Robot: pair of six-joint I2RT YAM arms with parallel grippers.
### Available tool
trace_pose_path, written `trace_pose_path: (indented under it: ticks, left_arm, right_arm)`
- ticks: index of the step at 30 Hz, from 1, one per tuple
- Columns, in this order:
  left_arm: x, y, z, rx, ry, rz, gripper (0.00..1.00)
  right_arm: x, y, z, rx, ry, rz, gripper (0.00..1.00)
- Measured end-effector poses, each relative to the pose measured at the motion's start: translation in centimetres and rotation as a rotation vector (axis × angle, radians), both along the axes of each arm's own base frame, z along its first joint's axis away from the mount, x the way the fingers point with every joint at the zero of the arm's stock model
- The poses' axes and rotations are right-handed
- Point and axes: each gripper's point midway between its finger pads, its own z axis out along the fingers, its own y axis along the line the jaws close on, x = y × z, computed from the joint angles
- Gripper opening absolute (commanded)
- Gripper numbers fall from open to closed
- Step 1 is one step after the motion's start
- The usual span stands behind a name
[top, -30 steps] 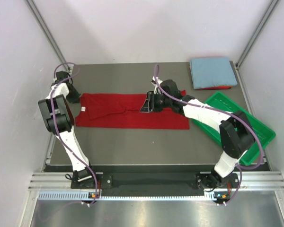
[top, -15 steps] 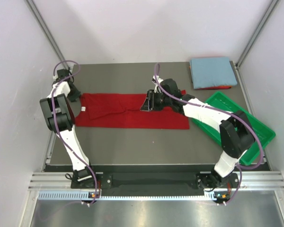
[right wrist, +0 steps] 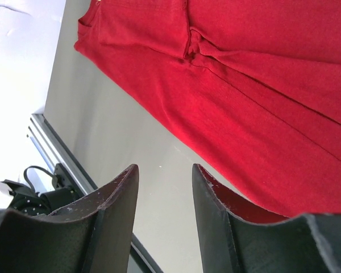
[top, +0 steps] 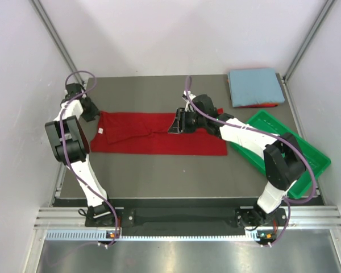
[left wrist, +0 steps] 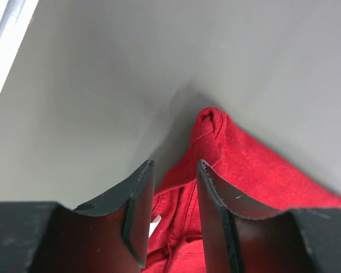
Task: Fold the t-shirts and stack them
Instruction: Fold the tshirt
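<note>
A dark red t-shirt (top: 159,133), folded into a long strip, lies across the middle of the table. Its white neck label (top: 100,131) is near the left end. My left gripper (top: 88,111) is at the shirt's far left corner. In the left wrist view that gripper (left wrist: 175,166) is open, with the corner of the red cloth (left wrist: 216,133) just beyond the fingertips and loose. My right gripper (top: 176,123) hovers over the strip's middle. In the right wrist view it (right wrist: 165,170) is open and empty above the shirt's (right wrist: 250,85) near edge. A folded light blue t-shirt (top: 256,85) rests on a folded red one (top: 256,105) at the back right.
A green plastic tray (top: 307,162) sits at the right, under my right arm's forearm. White walls and slanted frame posts (top: 54,42) close in the table on three sides. The table's left edge (left wrist: 8,34) runs close to my left gripper.
My left gripper has opened and let go of the shirt's left corner, drawing back slightly toward the far left. The shirt lies as before. The right arm has barely moved.
</note>
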Motion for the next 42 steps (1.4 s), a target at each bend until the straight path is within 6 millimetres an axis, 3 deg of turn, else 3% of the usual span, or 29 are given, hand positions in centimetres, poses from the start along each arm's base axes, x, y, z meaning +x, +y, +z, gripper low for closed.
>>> trace_pose_path:
  ticks: [4,10,16,19,27,32,33,34,37,42]
  left_arm:
    - [-0.3,-0.4,0.4,-0.014,-0.007,-0.011,0.44]
    - [-0.1,-0.5,3.2,0.0,-0.065,-0.016,0.45]
    - [0.1,-0.6,3.4,0.001,-0.07,-0.029,0.45]
    - [0.0,-0.5,2.5,0.001,-0.052,-0.037,0.45]
    - [-0.4,-0.3,-2.3,-0.01,0.039,-0.037,0.43]
    - [0.4,0.2,-2.8,0.003,0.025,-0.02,0.31]
    - [0.7,0.4,-2.7,0.009,0.019,-0.016,0.25]
    - [0.8,0.6,-2.8,0.015,0.018,-0.007,0.13]
    - [1.2,0.9,-2.9,0.026,0.017,0.004,0.0]
    - [3.0,1.5,-2.8,0.036,0.005,0.006,0.0]
  right_arm:
    - [0.0,0.0,0.0,0.001,0.001,0.002,0.44]
    - [0.0,0.0,0.0,0.003,0.002,0.002,0.45]
    - [0.0,0.0,0.0,0.004,0.004,0.0,0.45]
    - [0.0,0.0,0.0,0.003,0.003,0.001,0.45]
    - [0.0,0.0,0.0,0.003,0.003,0.001,0.46]
    - [0.0,0.0,0.0,0.0,0.001,0.003,0.46]
    - [0.0,0.0,0.1,-0.001,0.0,0.004,0.46]
    - [0.0,0.0,0.2,-0.001,-0.003,0.005,0.46]
    - [0.1,0.1,0.5,0.001,-0.006,0.005,0.46]
    - [0.6,0.5,0.5,0.002,-0.007,0.005,0.46]
